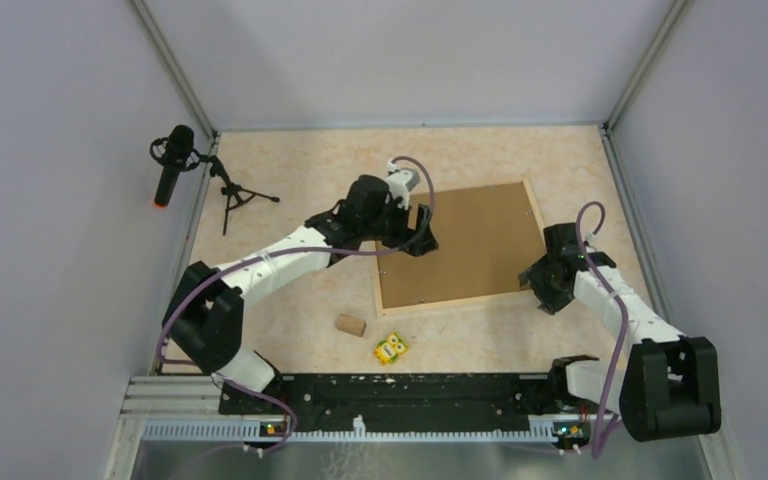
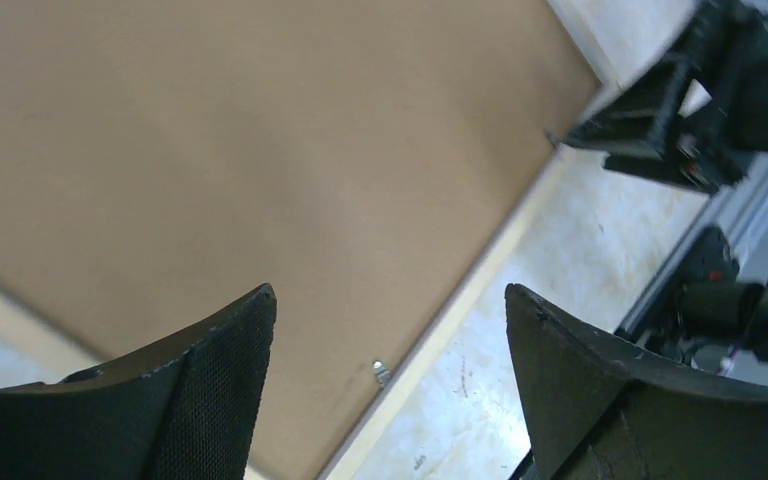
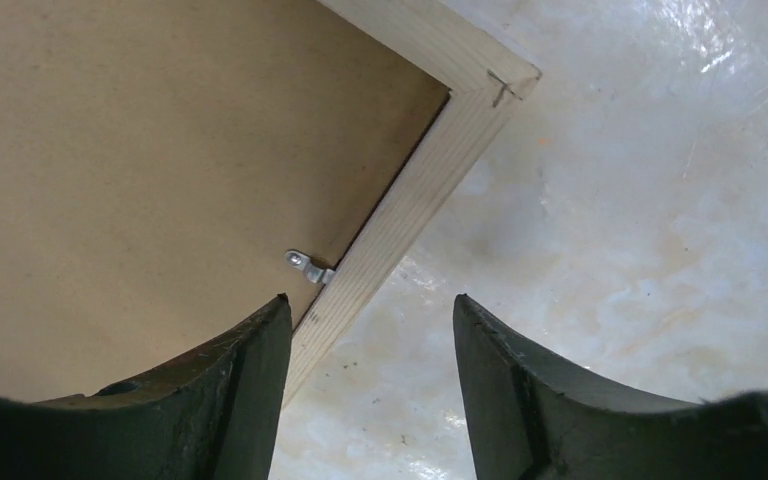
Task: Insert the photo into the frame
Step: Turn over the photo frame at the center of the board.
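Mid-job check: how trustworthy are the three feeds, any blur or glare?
Top external: evenly lit and sharp, the frame and backing board clear. Left wrist: soft, the board's surface smeared. Right wrist: crisp on the metal tab and frame corner, with glare on the table at upper right.

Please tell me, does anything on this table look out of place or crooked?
The frame lies back-up, with its brown backing board showing, and is turned askew to the edges of the table. A small wooden block and a yellow toy lie loose near its near-left corner and seem unrelated.
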Robot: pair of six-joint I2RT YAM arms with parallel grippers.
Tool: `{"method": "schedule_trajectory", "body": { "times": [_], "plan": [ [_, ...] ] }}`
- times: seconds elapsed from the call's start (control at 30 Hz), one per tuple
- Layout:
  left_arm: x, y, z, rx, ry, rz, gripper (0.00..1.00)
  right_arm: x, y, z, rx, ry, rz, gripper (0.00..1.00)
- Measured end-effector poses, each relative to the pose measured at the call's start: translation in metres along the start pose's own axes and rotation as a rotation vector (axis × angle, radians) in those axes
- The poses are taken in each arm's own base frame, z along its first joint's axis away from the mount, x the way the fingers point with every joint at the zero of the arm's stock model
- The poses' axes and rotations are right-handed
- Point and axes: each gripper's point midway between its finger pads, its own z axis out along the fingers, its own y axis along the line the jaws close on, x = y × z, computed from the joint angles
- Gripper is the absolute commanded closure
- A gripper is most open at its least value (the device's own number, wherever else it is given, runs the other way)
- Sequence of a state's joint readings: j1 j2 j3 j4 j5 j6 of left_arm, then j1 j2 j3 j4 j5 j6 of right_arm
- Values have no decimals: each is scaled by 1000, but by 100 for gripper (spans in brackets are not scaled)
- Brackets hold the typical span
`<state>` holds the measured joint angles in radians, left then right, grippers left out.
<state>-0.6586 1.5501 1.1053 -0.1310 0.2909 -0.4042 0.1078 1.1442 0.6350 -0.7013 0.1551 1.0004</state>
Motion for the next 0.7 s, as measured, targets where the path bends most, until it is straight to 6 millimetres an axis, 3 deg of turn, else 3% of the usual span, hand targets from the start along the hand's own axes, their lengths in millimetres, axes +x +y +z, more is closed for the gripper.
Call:
{"method": "schedule_trajectory", "body": {
  "times": [0.23, 0.3, 0.37, 0.5, 0.57, 0.7],
  "plan": [
    [22, -72, 10, 153, 43, 289, 12, 6, -6, 15, 21, -2, 91, 54],
    [32, -86, 13, 180, 58, 366, 11, 5, -3, 19, 16, -4, 104, 64],
    [44, -96, 17, 187, 74, 445, 11, 3, 1, 23, 11, -8, 114, 73],
    [76, -110, 28, 182, 123, 604, 9, 2, 4, 24, 0, -1, 151, 82],
    [96, -114, 33, 170, 156, 687, 8, 3, 4, 24, -1, -1, 162, 100],
    [134, -120, 43, 142, 221, 810, 7, 3, 5, 24, 3, 2, 192, 100]
  ]
}}
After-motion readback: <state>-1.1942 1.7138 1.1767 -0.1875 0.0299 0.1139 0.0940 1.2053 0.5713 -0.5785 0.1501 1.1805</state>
